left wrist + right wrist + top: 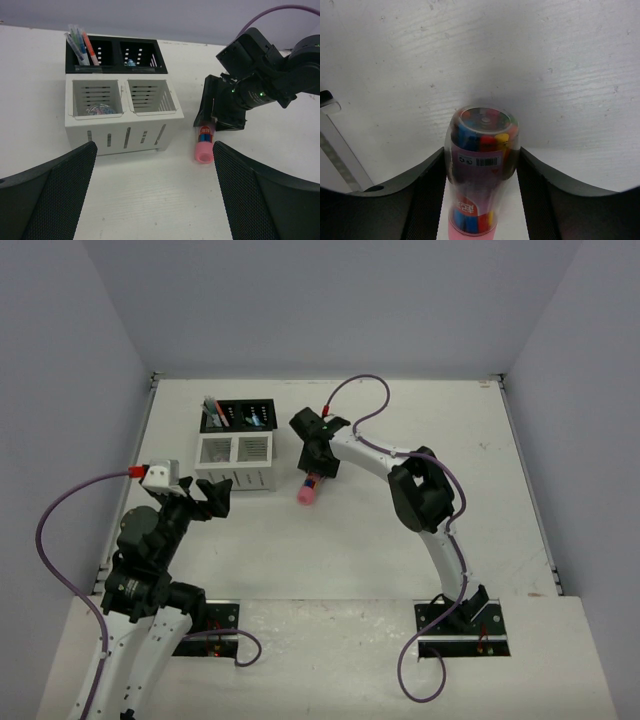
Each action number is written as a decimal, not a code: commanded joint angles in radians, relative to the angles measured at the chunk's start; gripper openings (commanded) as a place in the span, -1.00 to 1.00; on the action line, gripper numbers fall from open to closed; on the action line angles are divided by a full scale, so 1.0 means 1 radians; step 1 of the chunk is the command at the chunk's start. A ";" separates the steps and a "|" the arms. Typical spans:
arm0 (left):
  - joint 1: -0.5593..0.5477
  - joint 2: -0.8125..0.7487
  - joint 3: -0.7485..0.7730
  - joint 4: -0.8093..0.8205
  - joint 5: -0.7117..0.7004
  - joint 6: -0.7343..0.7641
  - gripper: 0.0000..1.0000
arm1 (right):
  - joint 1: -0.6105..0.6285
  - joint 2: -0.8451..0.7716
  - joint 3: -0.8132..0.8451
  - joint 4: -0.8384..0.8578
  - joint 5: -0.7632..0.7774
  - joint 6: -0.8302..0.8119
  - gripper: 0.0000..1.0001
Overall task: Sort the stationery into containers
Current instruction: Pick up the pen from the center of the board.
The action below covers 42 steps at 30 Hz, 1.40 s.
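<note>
Right arm reached forward and left over the table (400, 550), wrist pitched down, right gripper (316, 472) at the pink patterned tube (203, 146). Jaws were about half closed, pads against both sides of the tube. Tube lay on its side on the table, just right of the desk organiser (125, 135), not touching it. Left arm sat folded near its base. Left gripper (215, 498) was wide open, empty, facing the organiser's white box.

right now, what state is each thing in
right claw, straddling pink tube, grip unclear
pink tube, lying on table
left claw, open, empty
pens, upright in black rack
white box, left compartment holds small pieces, right empty
</note>
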 commanded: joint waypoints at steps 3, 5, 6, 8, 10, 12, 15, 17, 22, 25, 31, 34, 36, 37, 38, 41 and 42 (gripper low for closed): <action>-0.006 -0.029 -0.001 0.031 0.019 0.022 1.00 | -0.004 -0.015 -0.018 -0.102 -0.026 0.042 0.20; -0.006 -0.032 -0.002 0.031 0.019 0.022 1.00 | -0.004 -0.008 -0.016 -0.116 -0.070 0.012 0.20; -0.006 -0.035 -0.002 0.031 0.018 0.022 1.00 | -0.004 0.002 -0.005 -0.129 -0.092 -0.003 0.20; -0.006 -0.039 -0.001 0.030 0.016 0.022 1.00 | -0.004 0.021 0.027 -0.155 -0.114 -0.017 0.25; -0.006 -0.043 0.000 0.031 0.014 0.022 1.00 | -0.001 0.028 0.034 -0.170 -0.116 -0.020 0.31; -0.006 -0.051 0.000 0.028 0.009 0.022 1.00 | -0.001 0.020 0.013 -0.156 -0.122 -0.018 0.44; -0.006 -0.056 0.001 0.026 0.004 0.020 1.00 | -0.001 0.026 -0.009 -0.124 -0.171 -0.027 0.47; -0.007 -0.059 0.002 0.024 0.001 0.020 1.00 | -0.002 0.043 -0.030 -0.108 -0.210 -0.038 0.24; -0.010 -0.069 0.002 0.022 -0.001 0.019 1.00 | 0.004 0.098 -0.113 -0.056 -0.240 -0.036 -0.74; -0.013 -0.062 0.003 0.023 0.000 0.019 1.00 | 0.020 0.045 -0.168 -0.015 -0.182 -0.017 -1.00; -0.013 -0.046 0.005 0.024 0.014 0.020 1.00 | 0.055 -0.197 -0.371 0.165 -0.223 -0.014 -1.00; -0.013 -0.043 0.003 0.030 0.034 0.022 1.00 | 0.056 -0.376 -0.489 0.259 -0.219 0.035 -1.00; -0.014 -0.024 0.007 0.037 0.077 0.003 1.00 | 0.055 -0.457 -0.541 0.297 -0.197 0.065 -1.00; -0.014 -0.013 0.008 0.041 0.108 -0.009 1.00 | 0.054 -0.492 -0.565 0.313 -0.184 0.077 -1.00; -0.014 -0.002 0.009 0.045 0.142 -0.022 1.00 | 0.054 -0.512 -0.571 0.315 -0.170 0.082 -1.00; -0.014 0.042 -0.012 0.085 0.250 -0.097 1.00 | 0.054 -0.565 -0.613 0.343 -0.150 0.124 -1.00; -0.014 0.048 -0.026 0.102 0.276 -0.118 1.00 | 0.054 -0.582 -0.630 0.352 -0.147 0.136 -1.00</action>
